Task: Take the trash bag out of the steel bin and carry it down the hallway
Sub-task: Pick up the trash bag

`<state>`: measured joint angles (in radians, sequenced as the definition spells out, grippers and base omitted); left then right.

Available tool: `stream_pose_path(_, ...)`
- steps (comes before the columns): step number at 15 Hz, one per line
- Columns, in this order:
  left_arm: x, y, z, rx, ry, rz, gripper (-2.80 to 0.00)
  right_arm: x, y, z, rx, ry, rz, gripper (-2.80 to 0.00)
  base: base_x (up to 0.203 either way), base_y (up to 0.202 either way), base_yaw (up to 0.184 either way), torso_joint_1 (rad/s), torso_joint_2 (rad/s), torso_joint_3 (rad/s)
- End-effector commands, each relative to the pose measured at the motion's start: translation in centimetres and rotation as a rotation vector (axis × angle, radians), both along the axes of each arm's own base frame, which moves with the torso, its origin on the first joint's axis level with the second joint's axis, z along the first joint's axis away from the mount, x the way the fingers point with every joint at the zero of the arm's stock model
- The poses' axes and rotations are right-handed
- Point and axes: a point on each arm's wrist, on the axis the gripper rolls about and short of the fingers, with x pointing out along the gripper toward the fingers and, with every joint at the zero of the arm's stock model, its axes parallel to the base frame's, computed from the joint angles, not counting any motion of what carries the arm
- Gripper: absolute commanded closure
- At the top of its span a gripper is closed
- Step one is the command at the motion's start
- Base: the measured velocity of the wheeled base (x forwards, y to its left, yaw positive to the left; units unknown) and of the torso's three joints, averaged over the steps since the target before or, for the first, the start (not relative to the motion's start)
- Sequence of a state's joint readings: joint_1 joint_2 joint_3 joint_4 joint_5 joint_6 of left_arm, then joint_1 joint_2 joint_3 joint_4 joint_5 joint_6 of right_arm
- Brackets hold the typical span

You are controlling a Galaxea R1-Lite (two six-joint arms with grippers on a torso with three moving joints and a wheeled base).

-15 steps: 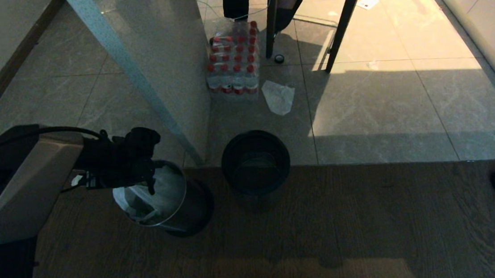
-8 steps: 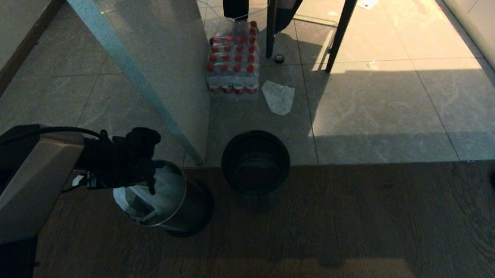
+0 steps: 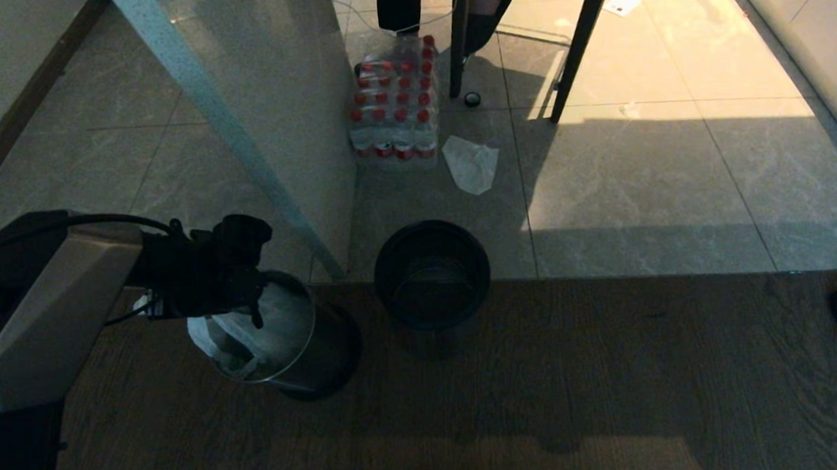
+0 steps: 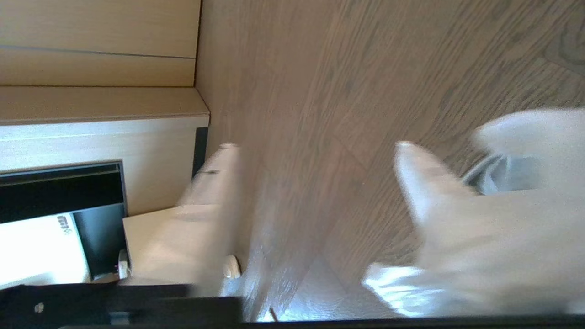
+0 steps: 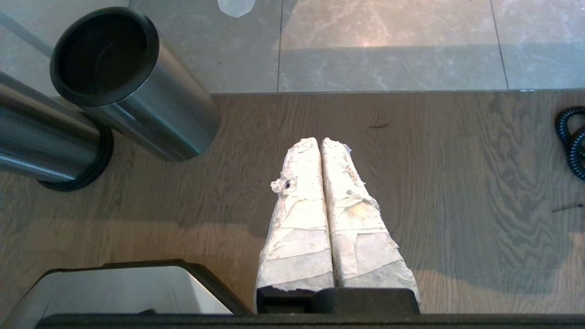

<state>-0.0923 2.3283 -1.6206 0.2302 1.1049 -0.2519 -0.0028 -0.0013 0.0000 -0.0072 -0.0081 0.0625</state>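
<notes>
Left end effector (image 3: 242,299) hung over the steel bin (image 3: 300,351), its pale fingers (image 4: 429,183) spread apart and blurred in the wrist view, nothing between them. Whether a finger touched the trash bag (image 3: 208,340) was hard to tell. That bag sat in the bin, its edge draped over the rim, partly hidden by the arm. Right end effector (image 5: 322,146) was pressed closed above the wooden floor (image 5: 457,205), beside a black-rimmed bin (image 3: 432,273).

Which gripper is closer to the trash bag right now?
Left. The left gripper hangs over the steel bin at the trash bag; the right gripper is parked apart above the wood floor, fingers shut.
</notes>
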Motion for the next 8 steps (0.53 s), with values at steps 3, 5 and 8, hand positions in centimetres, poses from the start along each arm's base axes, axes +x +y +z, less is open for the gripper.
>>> stream_pose_path(3, -0.1, 0.0, 0.4, 0.0, -0.013, 0.002, 0.0, 0.0, 0.0, 0.0, 0.0, -0.001, 0.002, 0.0, 0.0, 0.0, 0.0, 0.0, 0.0, 0.0)
stream_pose_path(5, -0.4, 0.0, 1.0, -0.015, -0.019, -0.009, 0.0, 0.0, 0.0, 0.0, 0.0, -0.001, 0.0, 0.0, 0.0, 0.0, 0.0, 0.0, 0.0, 0.0)
stream_pose_path(8, -1.2, -1.2, 3.1, -0.145, -0.066, -0.109, 0.0, 0.0, 0.0, 0.0, 0.0, -0.001, 0.001, 0.0, 0.0, 0.0, 0.0, 0.0, 0.0, 0.0)
